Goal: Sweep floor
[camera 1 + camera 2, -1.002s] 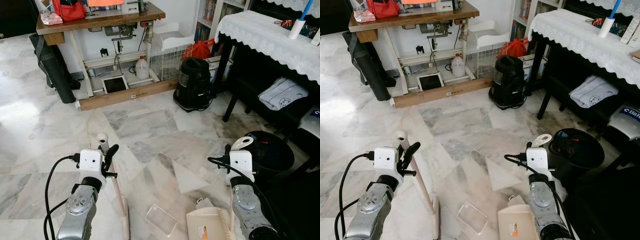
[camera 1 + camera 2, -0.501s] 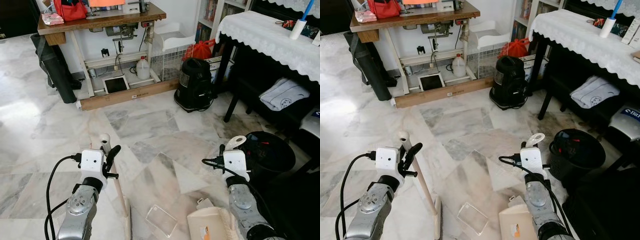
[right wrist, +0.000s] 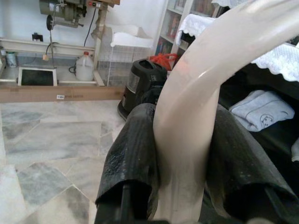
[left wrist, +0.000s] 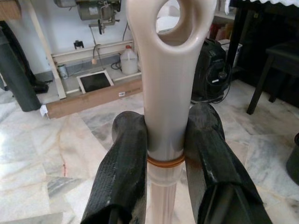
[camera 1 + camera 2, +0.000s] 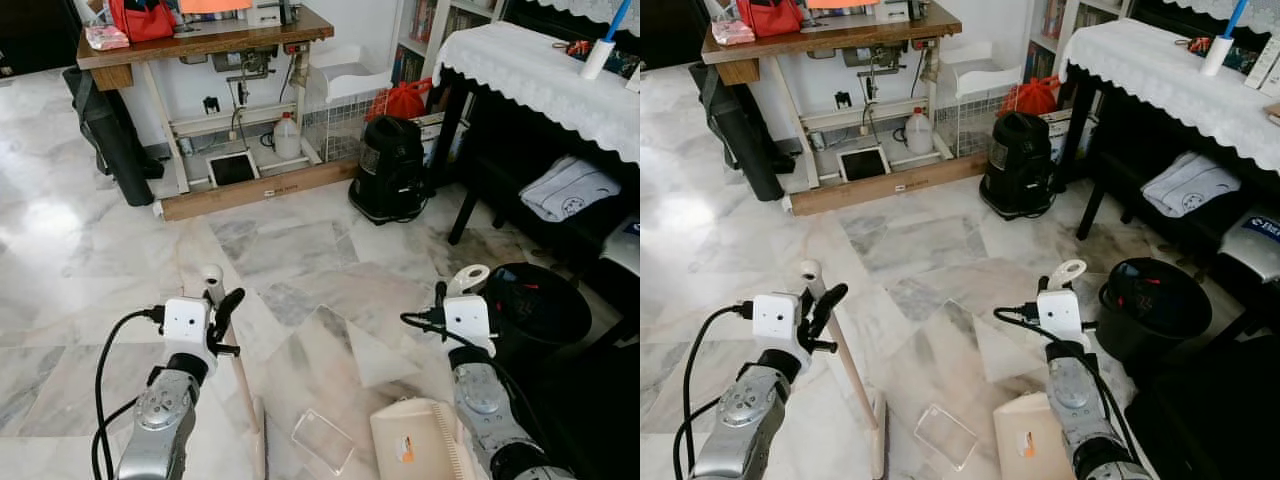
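My left gripper (image 5: 222, 305) is shut on a cream broom handle (image 5: 243, 378) just below its holed top end (image 4: 169, 28); both black fingers (image 4: 125, 163) press its sides. The handle slants down to the broom head (image 5: 260, 445) on the marble floor. My right gripper (image 5: 441, 298) is shut on the curved cream handle (image 3: 198, 98) of a cream dustpan (image 5: 415, 452), which rests on the floor at the lower right. A clear plastic piece (image 5: 322, 440) lies on the floor between broom head and dustpan.
A black bin (image 5: 545, 300) stands right beside the right arm. A black vacuum (image 5: 390, 165) sits ahead, by a table with a white lace cloth (image 5: 540, 70). A wooden sewing table (image 5: 200, 40), a jug (image 5: 286, 137) and a black bag (image 5: 110, 130) line the far wall.
The right gripper and the dustpan have shifted a little to the left, away from the black bin. The left gripper and broom have hardly moved.
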Controlling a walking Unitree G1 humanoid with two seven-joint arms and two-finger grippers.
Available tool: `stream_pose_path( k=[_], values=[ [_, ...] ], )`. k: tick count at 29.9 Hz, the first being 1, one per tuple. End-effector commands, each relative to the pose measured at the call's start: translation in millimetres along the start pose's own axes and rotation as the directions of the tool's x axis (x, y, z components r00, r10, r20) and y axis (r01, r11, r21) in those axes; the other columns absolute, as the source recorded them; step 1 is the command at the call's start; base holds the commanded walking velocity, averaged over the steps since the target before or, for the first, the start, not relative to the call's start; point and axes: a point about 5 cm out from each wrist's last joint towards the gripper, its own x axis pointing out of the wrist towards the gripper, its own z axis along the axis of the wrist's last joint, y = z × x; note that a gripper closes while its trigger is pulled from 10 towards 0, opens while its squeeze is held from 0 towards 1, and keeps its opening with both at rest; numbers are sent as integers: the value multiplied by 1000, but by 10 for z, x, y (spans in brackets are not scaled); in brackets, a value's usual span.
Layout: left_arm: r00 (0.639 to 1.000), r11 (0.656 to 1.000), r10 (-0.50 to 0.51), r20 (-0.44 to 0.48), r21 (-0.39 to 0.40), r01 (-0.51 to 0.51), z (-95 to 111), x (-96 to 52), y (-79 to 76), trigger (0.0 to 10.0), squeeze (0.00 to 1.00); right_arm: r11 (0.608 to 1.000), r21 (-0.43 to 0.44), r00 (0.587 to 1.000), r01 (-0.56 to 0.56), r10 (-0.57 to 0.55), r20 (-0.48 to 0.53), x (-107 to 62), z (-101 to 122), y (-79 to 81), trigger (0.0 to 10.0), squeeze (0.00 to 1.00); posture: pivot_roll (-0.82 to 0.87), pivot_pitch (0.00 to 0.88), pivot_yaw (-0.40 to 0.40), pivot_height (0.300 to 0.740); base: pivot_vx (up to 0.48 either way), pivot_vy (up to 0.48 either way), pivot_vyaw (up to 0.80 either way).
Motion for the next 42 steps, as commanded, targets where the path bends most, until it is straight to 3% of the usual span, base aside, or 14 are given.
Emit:
stream_pose_path(
  k=[1,18,36,42],
  values=[
    [998,1000,-3,61,-5,4,125,30,16,10000,0,1000,-2,1000,0,0,25,37,49,5,10000,0,138,21,22,740,0,0,0],
    [996,998,-66,58,-2,66,212,20,37,10000,0,999,-11,992,-42,40,-117,-216,-227,225,10000,0,167,32,43,740,0,0,0],
    [995,998,-68,77,-5,68,289,34,32,10000,0,999,-20,999,39,-39,25,36,56,63,10000,0,161,45,41,740,0,0,0],
    [994,998,-65,86,-3,65,306,40,41,10000,0,999,-15,999,39,-39,-12,0,-4,88,10000,0,165,41,41,740,0,0,0]
  ],
)
